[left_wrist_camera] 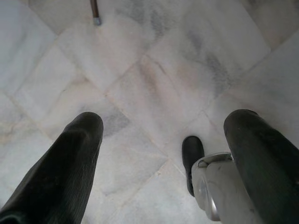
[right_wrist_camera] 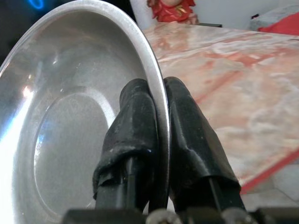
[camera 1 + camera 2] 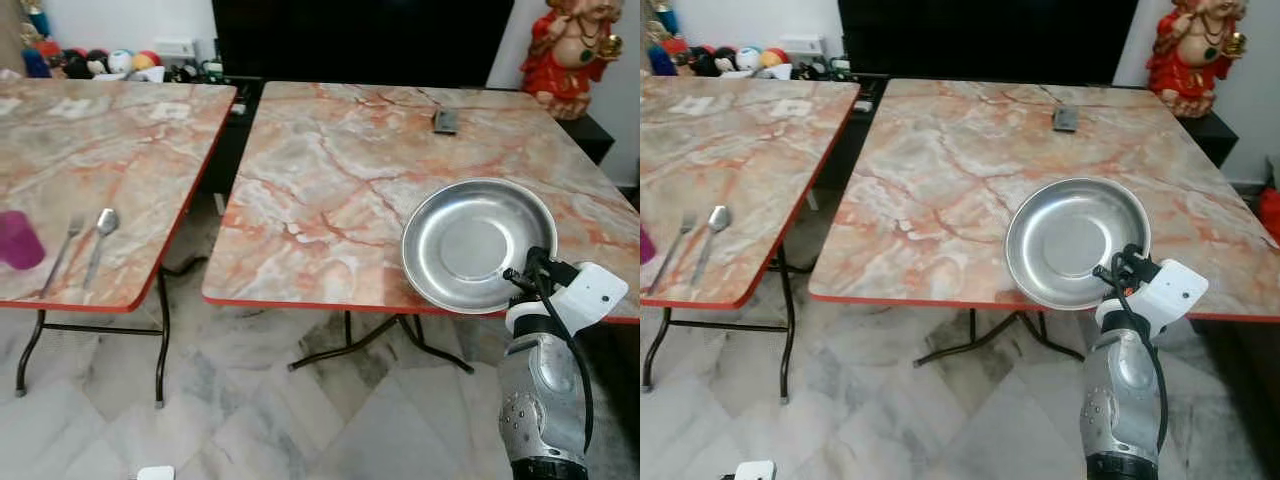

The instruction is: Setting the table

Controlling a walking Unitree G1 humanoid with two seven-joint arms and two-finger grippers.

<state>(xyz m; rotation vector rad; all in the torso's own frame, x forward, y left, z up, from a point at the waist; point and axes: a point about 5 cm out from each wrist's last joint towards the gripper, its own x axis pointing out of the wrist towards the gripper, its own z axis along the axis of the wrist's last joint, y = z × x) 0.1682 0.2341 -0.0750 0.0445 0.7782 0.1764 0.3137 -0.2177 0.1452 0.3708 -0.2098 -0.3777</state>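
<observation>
Round, shallow, shiny steel plate [image 3: 478, 243], tilted, held over the near edge of the right-hand marble-patterned, red-edged table [image 3: 330, 180]. Near rim pinched by the right gripper [image 2: 158, 126], jaws clenched on it, bowl lying away toward the table's middle. Well off on the neighbouring table: steel fork [image 3: 63, 252], steel spoon [image 3: 101, 238], purple cup [image 3: 18, 240]. Left gripper [image 1: 163, 154] idle, jaws released, above the floor.

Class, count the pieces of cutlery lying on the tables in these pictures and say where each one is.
2. A fork and a spoon lie side by side near the front edge of the left table, beside a purple cup. Others may be out of frame.
</observation>
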